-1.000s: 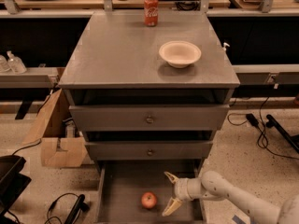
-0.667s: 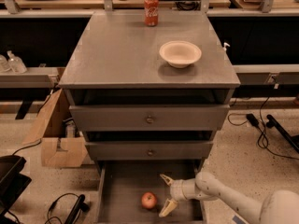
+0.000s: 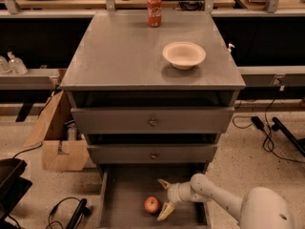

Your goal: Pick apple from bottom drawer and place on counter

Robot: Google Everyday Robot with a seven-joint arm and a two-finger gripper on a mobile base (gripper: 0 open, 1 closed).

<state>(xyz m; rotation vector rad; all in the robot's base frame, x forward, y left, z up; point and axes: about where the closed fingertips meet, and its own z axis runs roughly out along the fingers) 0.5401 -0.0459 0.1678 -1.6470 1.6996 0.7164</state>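
The apple (image 3: 152,204) is small, red with yellowish patches, and lies on the flat grey floor of the open bottom drawer (image 3: 126,191) at the lower middle of the camera view. My gripper (image 3: 163,197) reaches into the drawer from the right on a white arm. Its two pale fingers are spread open, one above and one below, just right of the apple and not touching it. The counter (image 3: 124,51) is the broad grey top of the cabinet above.
A white bowl (image 3: 184,54) and a red soda can (image 3: 154,4) stand on the counter. Two closed drawer fronts with knobs (image 3: 153,122) sit above the open drawer. A cardboard box (image 3: 56,136) stands at the left, cables (image 3: 267,128) lie on the floor at the right.
My gripper has moved left inside the drawer, closer to the apple. The apple has not moved.
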